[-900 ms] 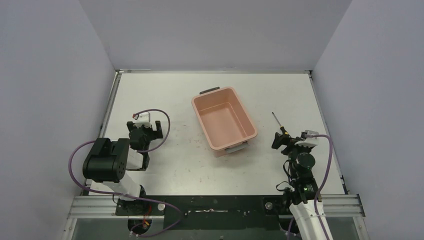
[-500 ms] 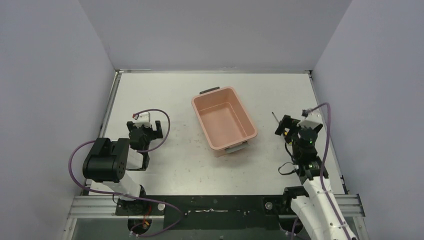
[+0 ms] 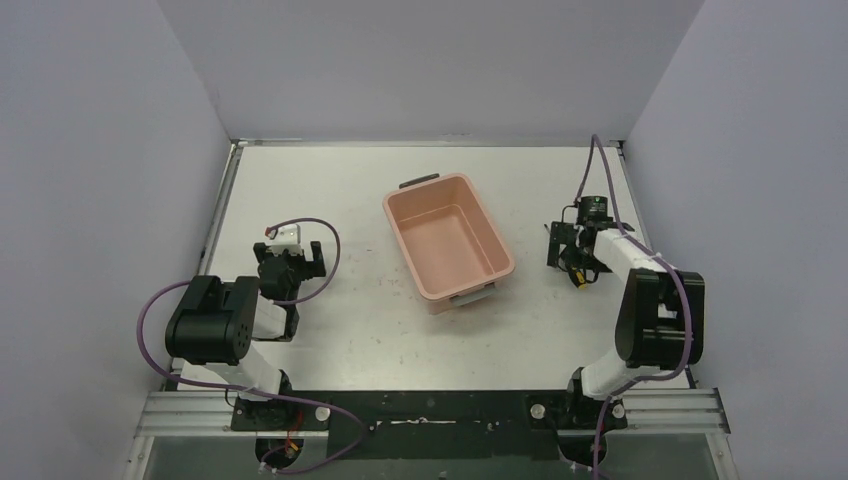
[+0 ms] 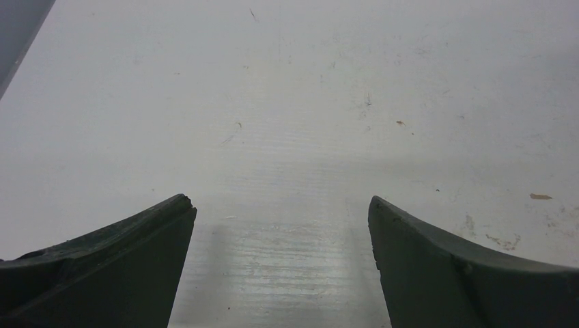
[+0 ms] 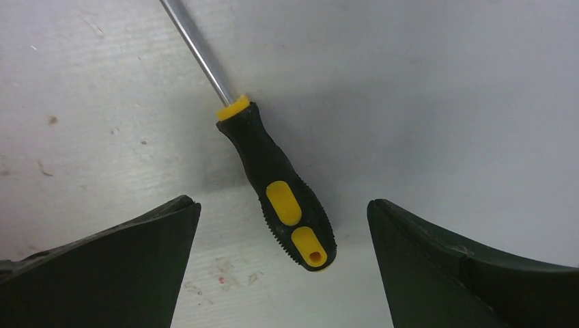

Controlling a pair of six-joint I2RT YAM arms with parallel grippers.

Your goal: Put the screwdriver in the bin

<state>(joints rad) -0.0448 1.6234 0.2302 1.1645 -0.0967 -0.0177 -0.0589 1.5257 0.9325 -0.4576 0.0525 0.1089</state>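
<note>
As the right claw hangs open, screwdriver flat, shaft slanting away leftward

White table carries a pink bin and a small screwdriver.
The scuffed white table holds the salmon-pink bin near its middle, set at a slant, with a dark handle at its far end and a grey one at its near end. The screwdriver lies flat on the bare surface to the bin's right, apart from it, thin shaft and black-and-yellow handle both resting on the tabletop. Small reddish specks dot the surface.
</note>
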